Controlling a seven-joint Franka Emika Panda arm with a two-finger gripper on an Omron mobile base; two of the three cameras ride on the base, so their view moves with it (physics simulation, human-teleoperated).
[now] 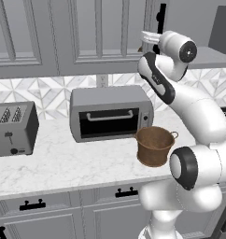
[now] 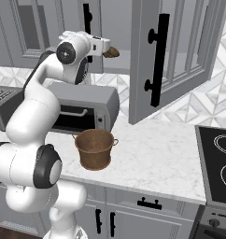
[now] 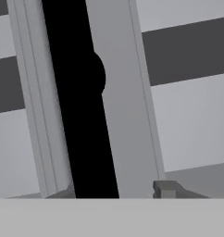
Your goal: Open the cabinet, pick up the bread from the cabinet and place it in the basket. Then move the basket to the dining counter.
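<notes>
The cabinet's right door [image 2: 180,56] stands swung open, its long black bar handle [image 2: 158,60] facing me. My gripper [image 2: 107,50] is raised to the grey inner shelf [image 2: 129,59], with the small brown bread [image 2: 113,52] right at its fingertips. Whether the fingers press on the bread cannot be told. From the left base view the gripper [image 1: 144,40] points left, in front of the cabinet [image 1: 101,32]. The finger tips show on either side of a black handle [image 3: 77,92] in the hand view. The woven basket [image 2: 95,148] [image 1: 154,145] stands empty on the counter below. The dining counter is out of view.
A grey toaster oven [image 1: 110,114] sits behind the basket on the white marble counter [image 2: 157,149]. A toaster [image 1: 12,128] is at the far left, a black cooktop [image 2: 217,163] at the right. The open door juts out over the counter.
</notes>
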